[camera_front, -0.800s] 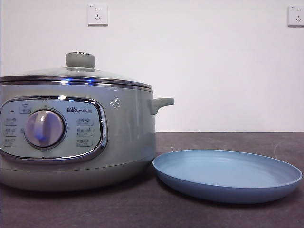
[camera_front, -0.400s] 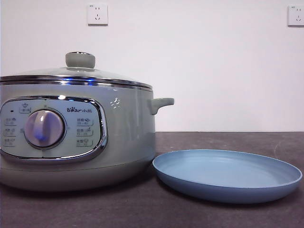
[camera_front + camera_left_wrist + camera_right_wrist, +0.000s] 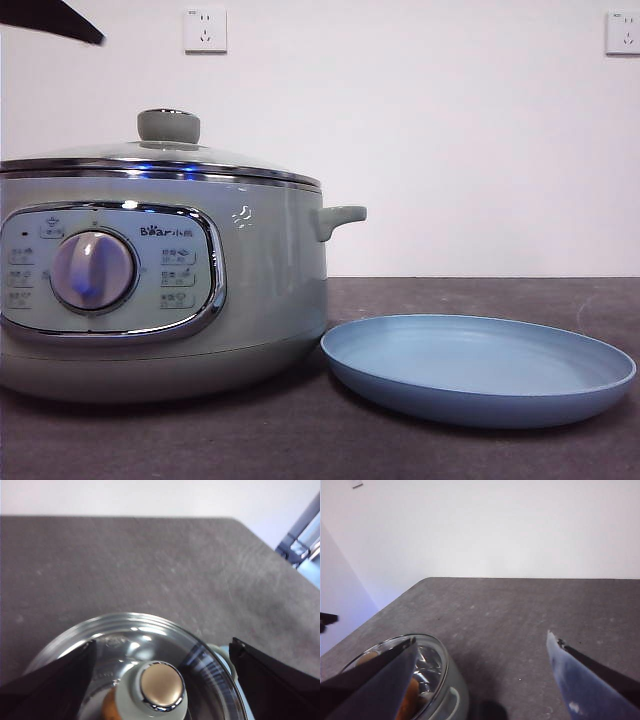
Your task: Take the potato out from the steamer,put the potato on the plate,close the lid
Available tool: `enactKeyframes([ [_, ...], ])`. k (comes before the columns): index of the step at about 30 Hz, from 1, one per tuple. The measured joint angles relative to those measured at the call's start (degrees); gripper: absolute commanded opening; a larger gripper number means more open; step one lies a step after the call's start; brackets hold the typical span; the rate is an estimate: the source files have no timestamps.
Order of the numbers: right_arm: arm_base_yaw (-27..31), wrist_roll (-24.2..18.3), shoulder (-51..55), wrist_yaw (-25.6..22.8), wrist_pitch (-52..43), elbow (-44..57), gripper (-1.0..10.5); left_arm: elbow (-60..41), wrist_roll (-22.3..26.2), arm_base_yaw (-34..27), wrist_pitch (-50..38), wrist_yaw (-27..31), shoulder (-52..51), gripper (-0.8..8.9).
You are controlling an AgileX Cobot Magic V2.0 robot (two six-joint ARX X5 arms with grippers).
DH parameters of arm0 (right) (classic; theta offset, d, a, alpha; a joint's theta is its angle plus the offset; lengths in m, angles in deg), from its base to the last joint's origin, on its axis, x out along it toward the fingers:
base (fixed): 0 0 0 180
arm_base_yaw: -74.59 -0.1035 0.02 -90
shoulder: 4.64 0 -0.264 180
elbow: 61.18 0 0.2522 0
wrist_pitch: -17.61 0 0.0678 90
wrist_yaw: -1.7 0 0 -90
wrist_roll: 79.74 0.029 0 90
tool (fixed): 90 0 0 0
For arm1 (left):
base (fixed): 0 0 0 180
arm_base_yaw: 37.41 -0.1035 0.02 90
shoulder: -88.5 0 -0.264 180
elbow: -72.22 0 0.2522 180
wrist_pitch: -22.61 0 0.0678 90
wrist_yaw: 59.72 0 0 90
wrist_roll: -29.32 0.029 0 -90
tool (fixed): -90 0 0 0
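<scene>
The left gripper (image 3: 160, 680) hangs with its jaws spread wide above the lid (image 3: 135, 645), one on each side of the pale green knob (image 3: 160, 687), touching nothing. The lid sits closed on the steamer (image 3: 270, 290). Through the glass the potato (image 3: 108, 706) shows inside, at about 8 o'clock from the knob. The right gripper (image 3: 480, 680) waits, jaws apart. The plate (image 3: 478, 368) lies just beside the steamer at its 3 o'clock and holds nothing.

Lid (image 3: 160, 160) shuts steamer (image 3: 270, 290), blocking potato (image 3: 109, 707); air above knob (image 3: 161, 686) free; plate (image 3: 478, 368) bare.
</scene>
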Motion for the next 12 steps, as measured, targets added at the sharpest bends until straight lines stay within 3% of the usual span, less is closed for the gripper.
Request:
enactKeyframes([
  [12,-0.3,0.0,0.0,0.0,0.0,0.0,4.4,0.0,3.4,10.6,-2.7,15.0,7.8,4.48],
])
